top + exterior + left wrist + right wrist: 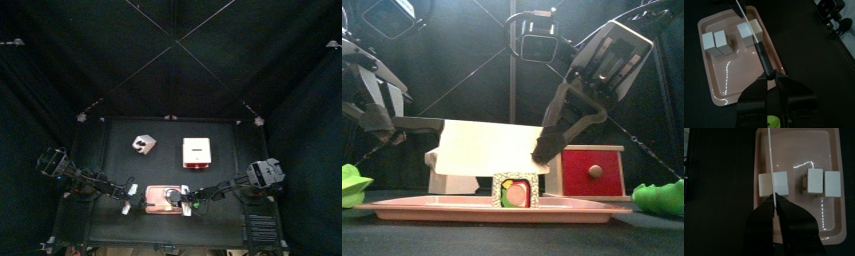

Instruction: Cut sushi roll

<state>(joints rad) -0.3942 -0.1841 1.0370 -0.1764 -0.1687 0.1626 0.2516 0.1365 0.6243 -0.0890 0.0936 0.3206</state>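
The sushi roll lies on a pink tray (797,148) as white-wrapped pieces; its cut end (516,190) faces the front camera. A knife with a broad white blade (482,148) stands on edge between two pieces (765,184) (781,182). Two more pieces (822,181) lie further along the tray. My left gripper (771,80) is shut on the knife's black handle (761,50). My right gripper (775,203) pinches the blade's other end (543,152). From above, both grippers (130,197) (195,198) flank the tray (164,208).
Behind the tray stand a white block (142,143) and a red and white box (198,152), also seen in the front view (596,170). Green objects (353,185) (660,195) sit close beside the tray, one on each side. Black curtains surround the table.
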